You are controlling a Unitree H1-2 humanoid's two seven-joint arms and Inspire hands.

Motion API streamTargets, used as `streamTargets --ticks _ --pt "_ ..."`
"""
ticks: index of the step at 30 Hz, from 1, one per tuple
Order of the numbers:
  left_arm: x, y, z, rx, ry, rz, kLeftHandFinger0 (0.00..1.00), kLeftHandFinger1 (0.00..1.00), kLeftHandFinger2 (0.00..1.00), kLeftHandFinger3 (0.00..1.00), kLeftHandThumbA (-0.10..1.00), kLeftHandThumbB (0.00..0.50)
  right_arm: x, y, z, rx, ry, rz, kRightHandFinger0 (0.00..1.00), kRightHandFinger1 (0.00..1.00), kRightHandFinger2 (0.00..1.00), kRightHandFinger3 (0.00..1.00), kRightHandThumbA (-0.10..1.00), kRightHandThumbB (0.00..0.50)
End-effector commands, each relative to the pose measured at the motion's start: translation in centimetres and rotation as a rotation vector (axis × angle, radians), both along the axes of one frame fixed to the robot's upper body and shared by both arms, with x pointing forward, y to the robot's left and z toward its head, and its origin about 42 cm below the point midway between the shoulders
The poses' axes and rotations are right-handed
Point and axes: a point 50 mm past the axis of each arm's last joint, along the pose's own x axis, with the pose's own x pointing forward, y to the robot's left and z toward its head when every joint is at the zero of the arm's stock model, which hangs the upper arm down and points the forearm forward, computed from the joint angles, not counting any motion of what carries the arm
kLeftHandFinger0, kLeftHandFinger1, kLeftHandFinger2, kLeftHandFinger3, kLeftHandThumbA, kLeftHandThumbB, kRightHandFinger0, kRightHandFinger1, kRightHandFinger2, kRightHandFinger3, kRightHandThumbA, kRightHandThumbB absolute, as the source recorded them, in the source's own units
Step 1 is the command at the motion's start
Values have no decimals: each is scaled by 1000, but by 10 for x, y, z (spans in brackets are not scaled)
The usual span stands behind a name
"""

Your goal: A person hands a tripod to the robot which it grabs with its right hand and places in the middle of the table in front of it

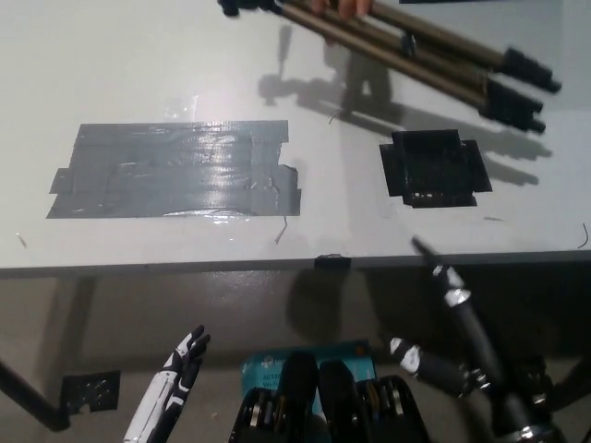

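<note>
Overhead, the tripod [434, 46] hung folded above the table's [138, 83] far right, gripped at its upper end by a person's hand [340, 7], its rubber feet pointing right. Below it lay a black tape patch [434, 168]; a grey tape patch [175, 171] sat to the left. The right hand [443, 323] held nothing, fingers apart, at the table edge. The left hand [180, 365] rested low, fingers loosely apart. A teal label [305, 369] underneath was only partly readable.

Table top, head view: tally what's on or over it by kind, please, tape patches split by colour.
Grey tape patch: 1
Black tape patch: 1
Tripod, held over the far edge by a person's hand: 1
Total: 3
</note>
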Motion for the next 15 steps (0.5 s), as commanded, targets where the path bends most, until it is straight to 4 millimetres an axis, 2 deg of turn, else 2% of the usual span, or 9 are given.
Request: streamTargets --ticks 1,3,8,12,15 --pt "4 4 7 25 -67 -44 1000 1000 1000 1000 1000 347 -3 -9 95 -106 -475 -160 1000 1000 1000 1000 765 311" --pt "2 4 6 33 -65 -42 1000 1000 1000 1000 1000 351 3 -9 105 -132 -478 -178 1000 1000 1000 1000 759 325" --pt "1 5 7 27 -68 -41 1000 1000 1000 1000 1000 351 21 -6 125 -188 -481 -241 1000 1000 1000 1000 830 357" --pt "-1 5 7 30 -68 -45 1000 1000 1000 1000 1000 357 52 2 139 -274 -459 -296 1000 1000 1000 1000 901 359" --pt "0 5 8 31 -71 -45 1000 1000 1000 1000 1000 353 75 4 145 -303 -411 -298 1000 1000 1000 1000 913 343"
